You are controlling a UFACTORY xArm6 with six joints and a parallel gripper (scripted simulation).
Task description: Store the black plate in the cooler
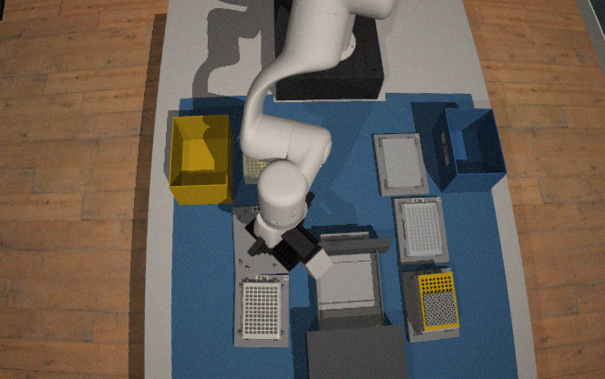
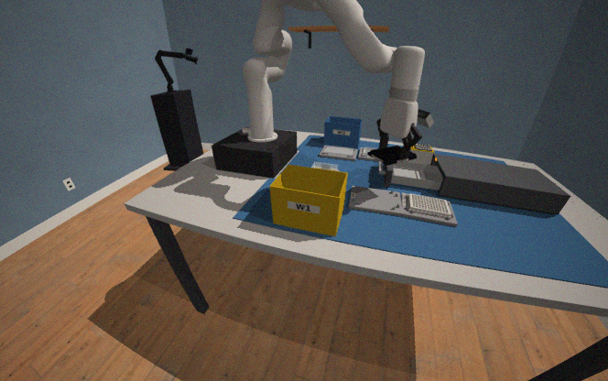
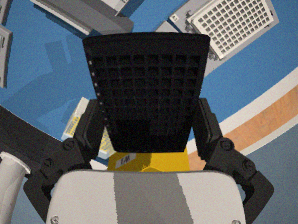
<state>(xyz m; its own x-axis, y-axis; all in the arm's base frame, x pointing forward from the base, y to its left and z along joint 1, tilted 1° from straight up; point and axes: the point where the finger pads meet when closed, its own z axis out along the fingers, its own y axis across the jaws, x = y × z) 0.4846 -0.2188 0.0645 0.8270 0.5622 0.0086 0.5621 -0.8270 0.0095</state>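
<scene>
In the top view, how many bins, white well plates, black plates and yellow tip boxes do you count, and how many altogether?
Bins: 2, the yellow bin and the blue bin
White well plates: 2
Black plate: 1, held in the gripper
Yellow tip box: 1
Total: 6

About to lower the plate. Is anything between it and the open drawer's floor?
Nothing visible. The gripper holds the black plate above the drawer's near-left corner; the drawer stands open and its floor looks bare.

Lab bench (well plates (image 1: 261,310), tip box (image 1: 438,300))
</scene>
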